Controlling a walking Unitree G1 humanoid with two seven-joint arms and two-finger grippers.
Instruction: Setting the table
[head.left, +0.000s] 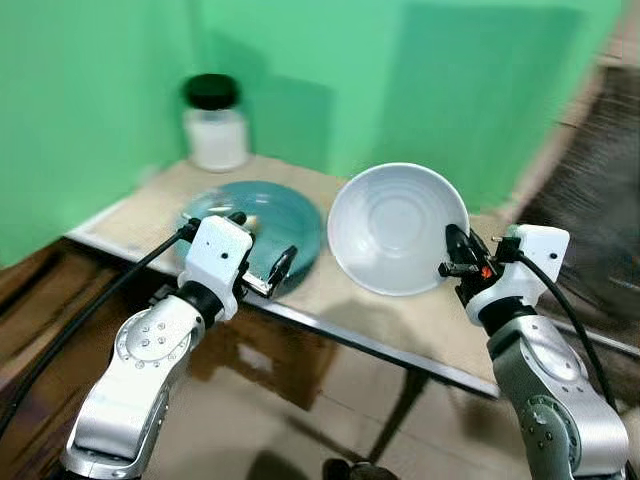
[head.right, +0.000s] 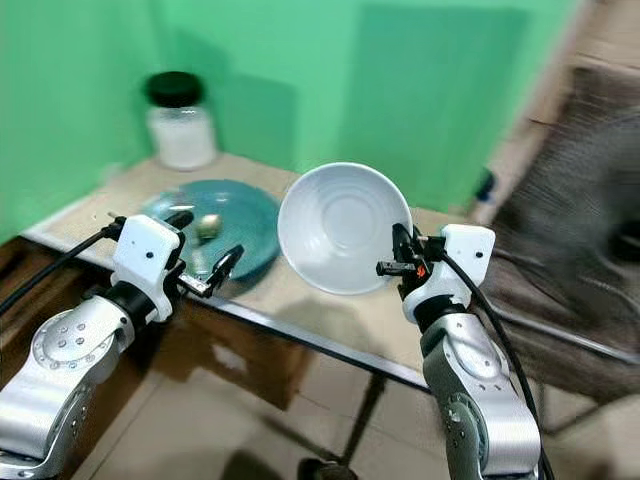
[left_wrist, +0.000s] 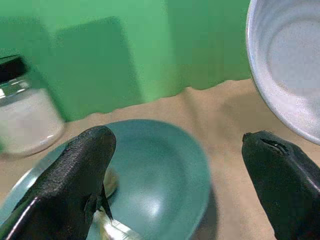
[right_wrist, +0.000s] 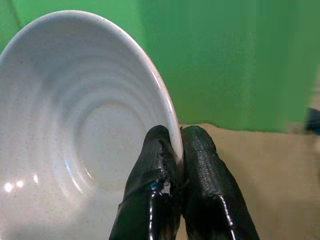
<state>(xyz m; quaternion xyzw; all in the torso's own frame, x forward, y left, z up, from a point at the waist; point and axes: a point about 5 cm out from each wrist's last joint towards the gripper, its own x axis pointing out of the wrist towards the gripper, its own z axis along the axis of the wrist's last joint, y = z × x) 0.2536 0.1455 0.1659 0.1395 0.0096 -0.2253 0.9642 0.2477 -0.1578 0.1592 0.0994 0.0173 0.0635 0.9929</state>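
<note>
A white ribbed bowl (head.left: 395, 228) hangs tilted above the tan table (head.left: 140, 215), its inside turned toward me. My right gripper (head.left: 458, 252) is shut on the bowl's right rim (right_wrist: 172, 131), one finger on each side. A teal plate (head.left: 275, 215) lies on the table to the left, with a small pale lump (head.right: 208, 225) and something shiny (left_wrist: 114, 230) on it. My left gripper (head.left: 258, 250) is open, hovering over the plate's near edge with nothing between its fingers (left_wrist: 75, 175).
A white jar with a black lid (head.left: 214, 122) stands at the table's back left corner against the green wall. The table's metal front edge (head.left: 350, 340) runs diagonally. A brown box (head.left: 265, 360) sits under the table. Dark furniture (head.right: 590, 200) stands to the right.
</note>
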